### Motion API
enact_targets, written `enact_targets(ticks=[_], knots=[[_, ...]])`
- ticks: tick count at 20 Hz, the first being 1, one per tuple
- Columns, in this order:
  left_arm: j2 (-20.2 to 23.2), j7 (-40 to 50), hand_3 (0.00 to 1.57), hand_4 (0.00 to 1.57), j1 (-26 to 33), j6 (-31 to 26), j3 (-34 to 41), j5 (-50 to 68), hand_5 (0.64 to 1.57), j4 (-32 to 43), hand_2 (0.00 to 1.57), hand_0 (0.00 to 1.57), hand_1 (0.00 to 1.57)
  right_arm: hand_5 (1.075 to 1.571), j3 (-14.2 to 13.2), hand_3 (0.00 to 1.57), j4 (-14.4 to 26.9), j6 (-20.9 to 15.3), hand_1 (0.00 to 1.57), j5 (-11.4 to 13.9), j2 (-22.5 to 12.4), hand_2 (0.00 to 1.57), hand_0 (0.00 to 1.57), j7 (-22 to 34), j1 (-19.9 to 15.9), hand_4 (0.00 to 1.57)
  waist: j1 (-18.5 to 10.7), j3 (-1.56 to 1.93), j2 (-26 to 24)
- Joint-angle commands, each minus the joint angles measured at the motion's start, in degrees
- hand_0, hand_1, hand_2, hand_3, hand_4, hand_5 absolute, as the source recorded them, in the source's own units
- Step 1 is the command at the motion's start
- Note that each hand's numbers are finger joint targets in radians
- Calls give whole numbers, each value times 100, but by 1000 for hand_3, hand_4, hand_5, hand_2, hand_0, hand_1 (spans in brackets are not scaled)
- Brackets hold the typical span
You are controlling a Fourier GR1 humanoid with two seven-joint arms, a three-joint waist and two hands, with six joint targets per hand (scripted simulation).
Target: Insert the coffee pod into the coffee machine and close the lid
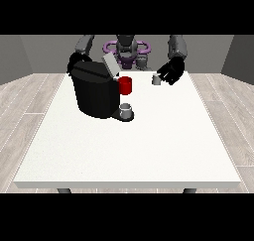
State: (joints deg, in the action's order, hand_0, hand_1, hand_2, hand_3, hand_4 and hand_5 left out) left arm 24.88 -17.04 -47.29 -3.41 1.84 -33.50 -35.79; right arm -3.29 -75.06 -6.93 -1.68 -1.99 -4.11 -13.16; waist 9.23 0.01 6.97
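1. Front view: the machine (95,93) stands on the white surface (129,150) at the view's left, lid (110,65) raised, red part (125,85) at its front and a grey cup (126,109) on its tray.
2. The pod (157,79), small and grey, is at the far edge, touching the hand at the view's right (171,70), whose fingers stretch out beside it; whether it is lifted I cannot tell.
3. The hand at the view's left (74,61) shows behind the machine; its fingers I cannot tell.
4. Judgement: the pod is probably light, stiff and smooth, so a pinch across its sides suits it best.
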Motion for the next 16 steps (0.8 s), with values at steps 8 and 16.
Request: enact_targets(ticks=[8, 16], knots=[[-405, 680, 1281, 537, -530, -223, 22, -77, 1571, -301, 1328, 1253, 1253, 1571, -224, 0, 140, 156, 0, -252, -149, 0, 0, 84, -227, 521, 112, 0, -115], [253, 1071, 1188, 486, -1421, -479, 503, 27, 1571, -21, 1245, 1209, 1209, 1571, 322, 0, -395, -114, 0, 186, 86, 0, 0, 385, -187, 509, 705, -2, 83]])
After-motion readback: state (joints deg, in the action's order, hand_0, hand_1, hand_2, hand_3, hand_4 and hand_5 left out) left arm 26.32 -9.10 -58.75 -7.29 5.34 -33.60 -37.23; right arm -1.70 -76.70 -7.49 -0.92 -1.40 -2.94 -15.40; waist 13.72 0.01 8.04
